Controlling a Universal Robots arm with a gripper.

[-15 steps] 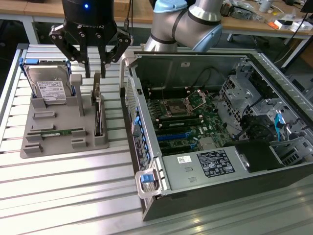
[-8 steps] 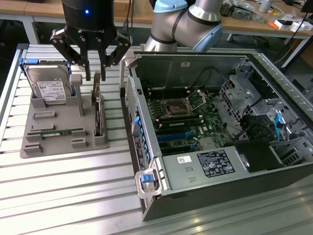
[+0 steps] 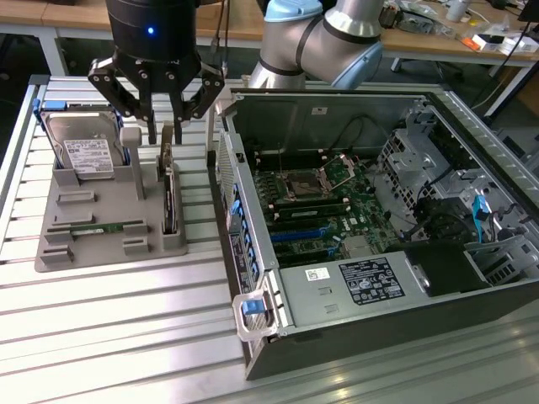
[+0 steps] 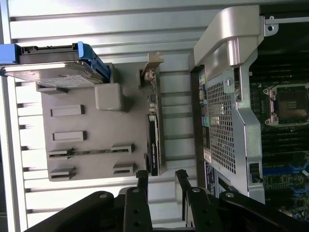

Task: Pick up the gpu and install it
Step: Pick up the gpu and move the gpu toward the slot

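The gpu [image 3: 170, 192] is a thin dark card standing on edge in a slot of the grey holder [image 3: 93, 251], with its silvery-tan bracket at the far end. My gripper [image 3: 165, 128] hangs just above that bracket end, open, with nothing between its fingers. In the wrist view the gpu [image 4: 153, 140] runs lengthwise along the holder [image 4: 87, 121], in line with the open gripper [image 4: 161, 176]. The two fingertips [image 4: 142, 177] stand apart from the card. The open computer case [image 3: 354, 219] with its motherboard [image 3: 312, 198] lies to the exterior view's right of the holder.
A silver hard drive [image 3: 82, 151] with a white label and blue rails leans in the holder's far left slot. A narrow green memory stick [image 3: 105, 227] lies near the holder's front. Everything rests on a slatted aluminium table [image 3: 109, 337]. The case wall [image 4: 222, 116] stands close beside the gpu.
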